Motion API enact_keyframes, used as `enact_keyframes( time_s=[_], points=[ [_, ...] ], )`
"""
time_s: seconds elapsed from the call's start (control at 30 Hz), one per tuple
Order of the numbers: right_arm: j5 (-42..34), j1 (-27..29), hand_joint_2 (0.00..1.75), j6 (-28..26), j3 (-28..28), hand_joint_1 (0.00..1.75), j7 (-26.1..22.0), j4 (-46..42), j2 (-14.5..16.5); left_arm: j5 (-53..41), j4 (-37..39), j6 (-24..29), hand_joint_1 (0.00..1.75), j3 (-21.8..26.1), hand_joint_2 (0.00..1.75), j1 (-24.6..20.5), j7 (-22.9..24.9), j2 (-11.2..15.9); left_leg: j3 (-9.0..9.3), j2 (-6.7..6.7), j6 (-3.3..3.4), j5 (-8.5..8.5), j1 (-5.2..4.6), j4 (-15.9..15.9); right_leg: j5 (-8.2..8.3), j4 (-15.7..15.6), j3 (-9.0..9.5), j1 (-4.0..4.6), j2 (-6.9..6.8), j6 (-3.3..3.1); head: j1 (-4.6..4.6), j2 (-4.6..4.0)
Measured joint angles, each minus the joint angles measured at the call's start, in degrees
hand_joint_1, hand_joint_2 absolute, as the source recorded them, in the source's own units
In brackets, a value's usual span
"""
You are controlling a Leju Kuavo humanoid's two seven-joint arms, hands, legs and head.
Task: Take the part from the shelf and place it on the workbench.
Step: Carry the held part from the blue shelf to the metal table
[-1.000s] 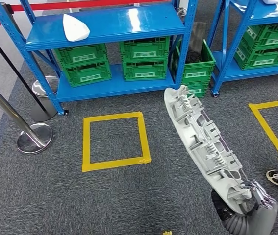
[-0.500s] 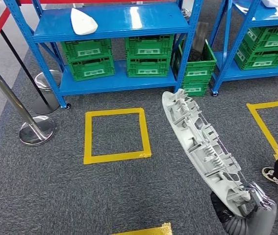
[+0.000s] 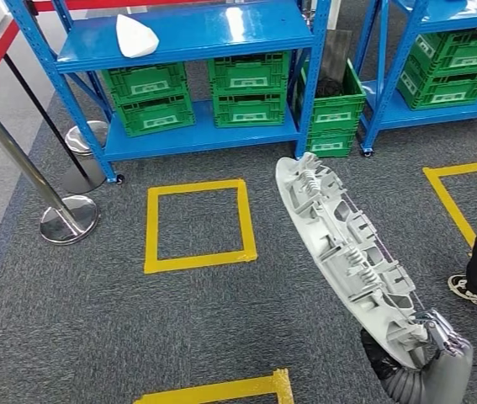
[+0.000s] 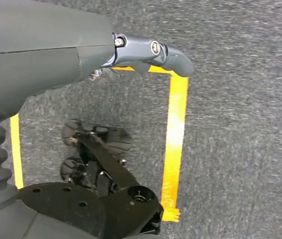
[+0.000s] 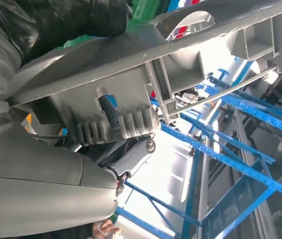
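Above the grey carpet [image 3: 64,328], at the lower right of the head view, our right hand [image 3: 436,341] grasps the part [image 3: 343,248], a long grey moulded panel with ribs and springs on its upper face. We hold it by its near end; the far end slants up and away toward the blue shelf [image 3: 184,38]. From the right wrist view, the part [image 5: 139,94] lies across our fingers [image 5: 135,152], which close under its toothed edge. Our left hand [image 4: 139,55] hangs over the carpet beside a yellow tape line [image 4: 175,134]; its thumb is extended and it holds nothing, but we cannot tell how its other fingers lie. On the shelf's top board, near its left end, rests a white piece [image 3: 135,36]. Green crates [image 3: 248,88] fill the lower board. A yellow tape square [image 3: 198,225] marks the carpet before the shelf. A person's shoe [image 3: 464,290] shows at the right edge.
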Motion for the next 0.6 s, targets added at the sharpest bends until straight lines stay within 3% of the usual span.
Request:
enact_keyframes(
  time_s=[0.03, 0.13, 0.2, 0.27, 0.33, 0.43, 0.5, 0.53, 0.6],
  points=[
    [0.04, -0.01, 1.75, 0.01, -0.01, 1.75, 0.01, 0.0, 0.0, 0.02, 0.0, -0.04, 0.0, -0.01, 1.75, 0.0, 0.0, 0.0, 1.38, 0.0, 0.4, 1.11, -0.14, -1.25, 0.26, 0.14, -0.26, 0.27, -0.14, -0.09, -0.06, 0.0],
    [0.1, -0.04, 1.75, 0.03, -0.02, 1.75, 0.11, 0.01, 0.0, 0.0, 0.0, -0.09, 0.0, -0.03, 1.75, 0.02, -0.05, 0.13, 8.21, 0.08, 2.74, 5.01, -1.04, -11.93, 0.83, 0.5, -0.9, 0.86, -0.49, -0.1, 0.03, 0.0],
    [0.12, -0.11, 1.75, 0.03, -0.01, 1.75, 0.14, 0.02, -0.01, -0.04, 0.01, -0.09, 0.0, -0.07, 1.75, 0.09, -0.13, 0.27, 10.03, 0.15, 3.6, 5.43, -1.58, -15.6, 1.33, 0.57, -1.35, 0.73, -0.78, 0.41, 0.12, 0.0],
    [0.12, -0.14, 1.75, 0.03, 0.01, 1.75, 0.13, 0.01, -0.03, -0.05, 0.01, -0.09, 0.0, -0.09, 1.75, 0.14, -0.17, 0.3, 10.18, 0.15, 3.74, 5.96, -1.61, -17.03, 1.73, 0.55, -1.75, 0.58, -0.91, 1.07, 0.01, 0.0],
    [0.12, -0.12, 1.75, 0.02, 0.01, 1.75, 0.13, -0.02, -0.04, -0.05, 0.01, -0.09, 0.0, -0.1, 1.75, 0.04, -0.23, 0.21, 10.21, 0.24, 3.94, 6.72, -1.17, -18.65, 0.25, 2.18, -2.96, 0.61, -0.3, 1.65, 0.12, 0.0],
    [0.1, -0.12, 1.75, 0.02, 0.07, 1.75, 0.02, -0.01, -0.05, -0.05, 0.0, -0.09, 0.0, -0.14, 1.75, -0.14, -0.28, 0.07, 9.03, 0.31, 3.81, 7.52, -0.83, -18.93, -5.11, 11.68, -7.0, 0.15, 0.74, 2.61, 0.6, 0.0],
    [0.07, 0.13, 1.75, 0.01, 0.11, 1.75, -0.01, 0.0, -0.07, -0.07, 0.0, -0.09, 0.0, -0.15, 1.75, -0.12, -0.28, -0.01, 8.04, 0.32, 3.49, 7.78, -0.75, -18.32, -6.16, 15.66, -8.12, -0.3, 0.78, 3.15, 0.69, 0.0],
    [0.04, 0.27, 1.75, -0.01, 0.11, 1.75, -0.05, 0.0, -0.08, -0.1, 0.0, -0.09, 0.0, -0.16, 1.75, -0.12, -0.28, -0.06, 7.6, 0.31, 3.34, 7.87, -0.66, -17.91, -5.23, 14.62, -7.2, -0.48, 0.77, 3.39, 0.7, 0.0],
    [-0.25, 0.35, 1.75, -0.02, 0.11, 1.75, -0.15, 0.0, -0.09, -0.19, 0.0, -0.09, 0.0, -0.17, 1.75, -0.14, -0.28, -0.15, 6.81, 0.28, 2.93, 7.92, -0.4, -16.92, -2.36, 7.27, -2.81, -0.8, 0.8, 3.83, 0.73, 0.0]
  ],
)
